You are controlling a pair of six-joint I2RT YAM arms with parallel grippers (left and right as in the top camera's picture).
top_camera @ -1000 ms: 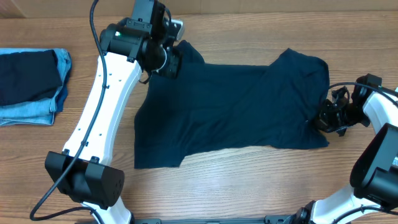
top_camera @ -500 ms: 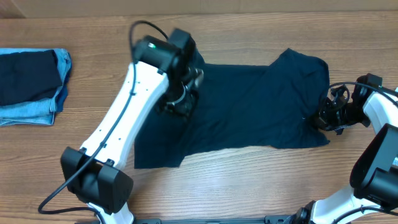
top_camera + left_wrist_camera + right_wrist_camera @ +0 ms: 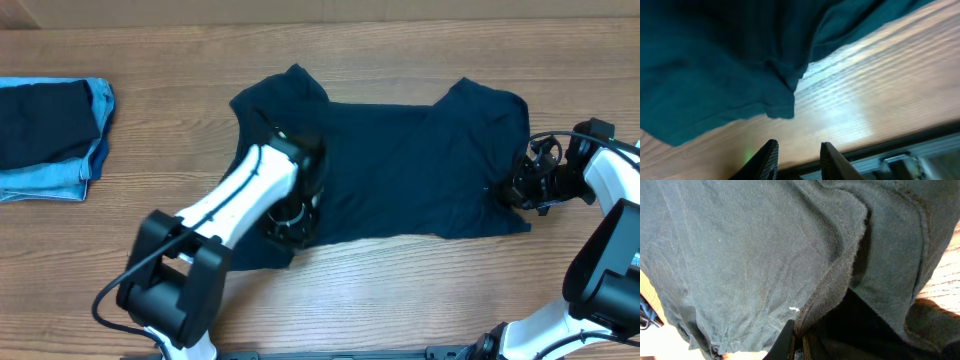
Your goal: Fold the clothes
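**Item 1. Dark navy cloth shirt** (image 3: 400,170)
- Position: lies spread across the middle of the light wooden tabletop (image 3: 400,290), loosely flat with shallow creases.
- Extent: one lobe of cloth reaches toward the far edge on the left side, another on the right side.
- Near edge: runs unevenly along the side closest to the arm bases. In the left wrist view a rounded hem corner lies on bare wood.

**Item 2. Folded stack of dark navy and light blue denim pieces** (image 3: 60,140)
- Position: far left of the tabletop, well apart from the shirt.
- Order: the navy piece lies on top, with light blue denim showing beneath it along the right and near sides.

**Item 3. Left end effector** (image 3: 798,146)
- Position: hangs above the shirt's near left part, at the end of the white left arm (image 3: 235,200), which crosses that corner of the cloth.
- State: the two dark fingers (image 3: 766,160) stand partly apart with only tabletop showing between them. It has hold of nothing, and the hem corner lies just beyond the tips.

**Item 4. Right end effector** (image 3: 799,339)
- Position: at the shirt's right edge, low against the tabletop.
- State: closed tight, pinching a raised ridge of the shirt's hemmed edge between its fingers. The cloth bunches into folds around the pinch.
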